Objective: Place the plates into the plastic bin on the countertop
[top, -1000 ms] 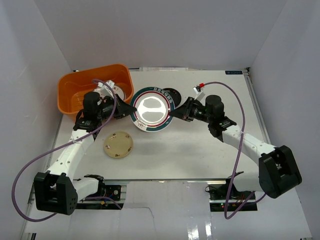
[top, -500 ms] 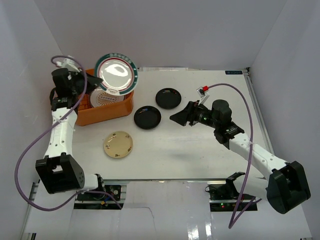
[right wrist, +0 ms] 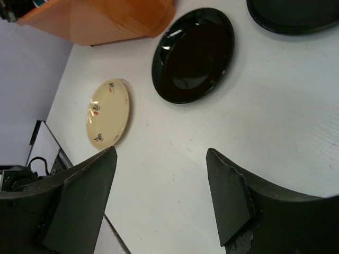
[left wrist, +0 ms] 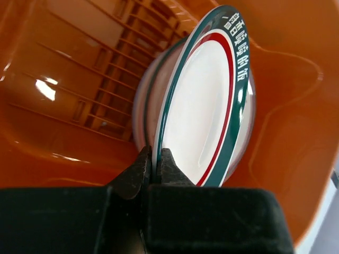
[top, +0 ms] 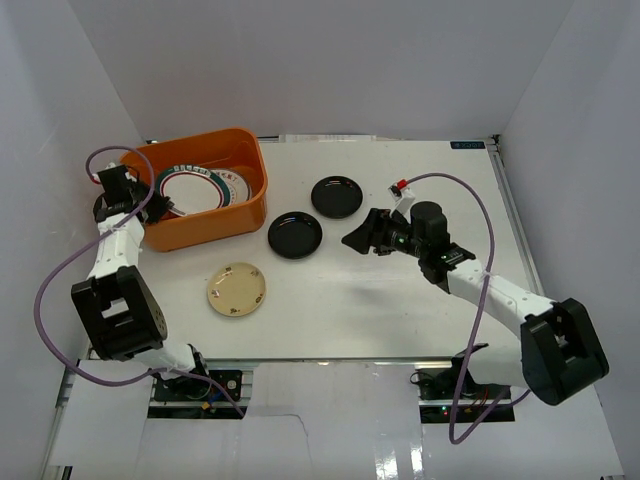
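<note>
Our left gripper (left wrist: pixel 153 159) was pinching the rim of the white plate with green-red rim (left wrist: pixel 204 106). This plate was inside the plastic bin (left wrist: pixel 63 116), with another plate (left wrist: pixel 142 100) just behind it. Our right gripper (right wrist: pixel 161 185) had its fingers spread wide and empty over the countertop (right wrist: pixel 222 127). Just ahead of it lay a glossy black plate (right wrist: pixel 193 55), a second black plate (right wrist: pixel 296 13) was beside that one, and the small tan plate (right wrist: pixel 107 112) lay further ahead.

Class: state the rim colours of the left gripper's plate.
Green, with red inner ring, on the plate; left wrist view.
</note>
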### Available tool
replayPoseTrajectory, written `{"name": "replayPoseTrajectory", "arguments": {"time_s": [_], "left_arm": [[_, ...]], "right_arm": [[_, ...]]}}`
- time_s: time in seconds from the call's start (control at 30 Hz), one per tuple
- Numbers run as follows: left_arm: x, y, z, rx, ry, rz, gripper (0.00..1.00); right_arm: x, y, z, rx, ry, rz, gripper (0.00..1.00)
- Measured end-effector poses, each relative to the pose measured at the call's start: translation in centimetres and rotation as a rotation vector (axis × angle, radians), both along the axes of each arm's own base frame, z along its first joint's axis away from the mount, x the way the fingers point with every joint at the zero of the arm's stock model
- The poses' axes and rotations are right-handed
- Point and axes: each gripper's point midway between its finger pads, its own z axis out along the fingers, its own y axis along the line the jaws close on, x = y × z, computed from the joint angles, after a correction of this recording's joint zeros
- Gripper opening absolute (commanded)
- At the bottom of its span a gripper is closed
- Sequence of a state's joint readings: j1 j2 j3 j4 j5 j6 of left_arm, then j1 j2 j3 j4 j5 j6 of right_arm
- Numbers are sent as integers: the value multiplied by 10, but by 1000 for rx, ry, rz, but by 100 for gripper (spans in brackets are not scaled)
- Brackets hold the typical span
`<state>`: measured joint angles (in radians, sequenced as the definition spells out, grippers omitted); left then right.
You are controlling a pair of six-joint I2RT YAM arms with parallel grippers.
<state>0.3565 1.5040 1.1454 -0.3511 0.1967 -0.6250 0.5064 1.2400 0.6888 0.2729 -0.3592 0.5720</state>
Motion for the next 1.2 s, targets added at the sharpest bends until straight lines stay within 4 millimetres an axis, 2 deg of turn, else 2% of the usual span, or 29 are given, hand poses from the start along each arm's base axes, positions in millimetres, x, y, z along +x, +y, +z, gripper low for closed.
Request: {"name": "replayPoseTrajectory", "arguments": {"time_s": [0.07, 0.17, 0.2, 0.27, 0.3, 0.43, 0.57, 0.67, 0.73, 0.8, 0.9, 1.0, 1.1, 1.2], "left_arm": [[0, 5, -12, 7, 34, 16, 5], [4, 11, -13, 26, 37, 26, 27], [5, 12, -13, 28, 36, 26, 47], [7, 13, -15, 31, 37, 26, 66], [9, 14, -15, 29, 29, 27, 81], [13, 12, -5, 25, -11, 19, 98], [12, 2, 23, 21, -105, -8, 98], [4, -18, 58, 48, -197, -51, 98], [-2, -47, 85, 72, -270, -117, 98], [-13, -86, 110, 93, -354, -212, 98], [-44, -137, 132, 95, -452, -361, 97], [-75, -156, 127, 82, -488, -440, 95], [-101, -173, 103, 54, -460, -512, 93], [-125, -198, 79, 10, -412, -619, 91]], "right_arm": [[4, 0, -17, -18, 38, -19, 73], [9, 2, -48, -48, 117, -40, 71], [11, 4, -58, -54, 142, -48, 70], [13, 8, -75, -65, 185, -58, 68], [13, 10, -83, -67, 205, -63, 67], [14, 22, -105, -59, 263, -73, 61], [9, 39, -117, -32, 299, -65, 57], [-2, 59, -118, -13, 291, -32, 56], [-16, 77, -119, -1, 287, 9, 55], [-32, 95, -123, 10, 295, 56, 55], [-59, 119, -140, 2, 338, 118, 55], [-69, 141, -139, 31, 341, 152, 55], [-69, 154, -138, 42, 345, 155, 55], [-62, 166, -137, 37, 335, 143, 55]]}}
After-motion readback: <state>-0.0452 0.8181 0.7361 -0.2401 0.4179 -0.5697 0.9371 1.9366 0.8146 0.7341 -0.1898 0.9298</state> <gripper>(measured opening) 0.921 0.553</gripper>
